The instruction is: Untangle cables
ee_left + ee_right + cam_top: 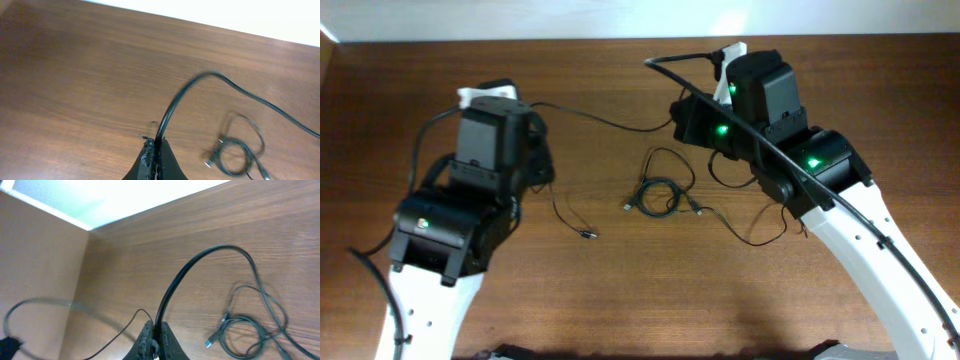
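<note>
Ideally, the left gripper [154, 152] and right gripper [153, 332], each clamped on a cable [171, 106], needed to part slowly, never jerking the knotted coil [658, 195].

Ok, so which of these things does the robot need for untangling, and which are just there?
For the job:
- knotted coil of thin cables
- loose cable end with a plug
- left claw, shut on a long cable
- right claw, shut on an arching cable

Just there:
- wooden table
- thick black arm cable on the right arm
</note>
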### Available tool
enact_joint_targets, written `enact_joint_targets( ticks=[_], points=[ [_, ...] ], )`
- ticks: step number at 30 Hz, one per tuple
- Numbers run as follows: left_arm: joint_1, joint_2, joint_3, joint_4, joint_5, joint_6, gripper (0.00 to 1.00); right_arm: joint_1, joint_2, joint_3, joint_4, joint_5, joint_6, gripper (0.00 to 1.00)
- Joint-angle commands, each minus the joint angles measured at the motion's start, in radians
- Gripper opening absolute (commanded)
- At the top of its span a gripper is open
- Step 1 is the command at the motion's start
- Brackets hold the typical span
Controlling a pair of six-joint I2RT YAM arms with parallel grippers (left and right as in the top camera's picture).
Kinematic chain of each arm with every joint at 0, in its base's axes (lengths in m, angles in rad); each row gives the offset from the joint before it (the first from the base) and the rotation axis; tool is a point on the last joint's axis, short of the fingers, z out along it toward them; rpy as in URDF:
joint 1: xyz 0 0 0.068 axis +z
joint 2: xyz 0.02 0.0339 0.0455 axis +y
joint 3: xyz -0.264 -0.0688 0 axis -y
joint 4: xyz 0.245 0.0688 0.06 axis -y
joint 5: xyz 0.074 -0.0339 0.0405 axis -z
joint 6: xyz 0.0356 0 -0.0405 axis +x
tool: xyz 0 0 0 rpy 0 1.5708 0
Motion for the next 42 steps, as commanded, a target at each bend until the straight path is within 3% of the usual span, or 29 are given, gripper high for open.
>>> enact_joint_targets(
  ticks=[1,7,10,12,13,15,19,24,26,28,30,37,42],
  points=[
    [0.099,-0.003,0.016,-0.008,-0.064,-0.061,0.0,0.003,-0.015,0.014,-0.004,0.089,0.053,0.04],
    [0.215,-0.003,0.016,-0.008,-0.051,-0.116,0.0,0.003,-0.015,0.014,-0.003,0.078,0.053,0.04],
    [0.241,-0.003,0.016,-0.003,0.022,-0.133,0.01,0.004,-0.015,0.014,-0.003,0.031,0.062,0.04],
    [0.241,-0.003,0.016,-0.002,0.041,-0.133,0.12,0.004,-0.014,0.014,-0.002,-0.013,0.093,0.04],
    [0.241,-0.003,0.016,-0.001,0.052,-0.133,0.26,0.004,-0.014,0.014,0.004,-0.033,0.095,0.04],
    [0.241,-0.003,0.016,-0.001,0.064,-0.133,0.44,0.005,-0.013,0.014,0.018,-0.069,0.095,0.04],
    [0.241,-0.003,0.016,-0.001,0.157,-0.127,0.74,0.005,-0.012,0.014,0.043,-0.128,0.1,0.04],
    [0.241,-0.003,0.016,0.003,0.345,0.014,0.8,0.015,0.0,0.014,0.101,-0.182,0.121,0.04],
    [0.241,-0.003,0.016,0.006,0.462,0.085,0.89,0.029,0.002,0.014,0.154,-0.182,0.177,0.04],
    [0.241,-0.003,0.016,0.006,0.504,0.074,0.93,0.032,0.002,0.014,0.207,-0.18,0.216,0.04],
    [0.241,-0.001,0.016,-0.002,0.506,-0.031,0.96,0.031,0.002,0.014,0.253,-0.18,0.246,0.04],
    [0.24,0.026,0.016,-0.02,0.568,-0.41,0.87,0.032,0.002,0.014,0.312,-0.195,0.248,0.04],
    [0.24,0.119,0.016,-0.02,0.646,-0.674,0.94,0.032,0.002,0.014,0.311,-0.195,0.27,0.04]
  ],
)
